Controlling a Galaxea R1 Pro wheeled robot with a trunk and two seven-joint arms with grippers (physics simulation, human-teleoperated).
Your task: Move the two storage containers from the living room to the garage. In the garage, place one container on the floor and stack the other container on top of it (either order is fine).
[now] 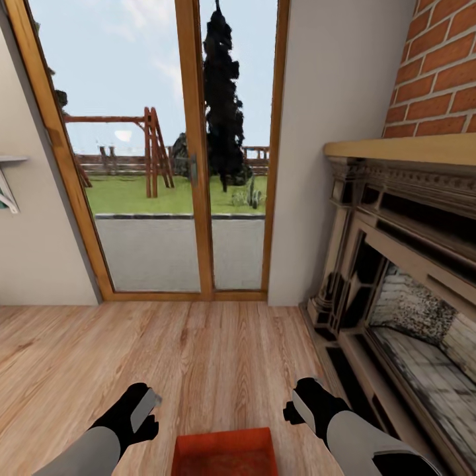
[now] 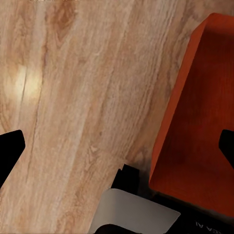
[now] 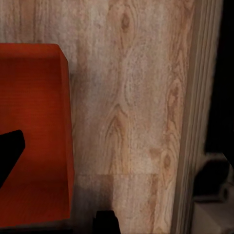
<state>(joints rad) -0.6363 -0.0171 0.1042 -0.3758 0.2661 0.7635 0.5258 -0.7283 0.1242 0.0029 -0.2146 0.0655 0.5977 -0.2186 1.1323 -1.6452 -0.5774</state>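
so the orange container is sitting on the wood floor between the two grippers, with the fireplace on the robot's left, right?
Not quite. The fireplace is on the robot's right, as the head view shows. The rest holds: the orange container sits on the wood floor between the left gripper and the right gripper.

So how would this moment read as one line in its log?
room: living room | storage container on wood floor, between grippers | left gripper open | right gripper open | nothing held
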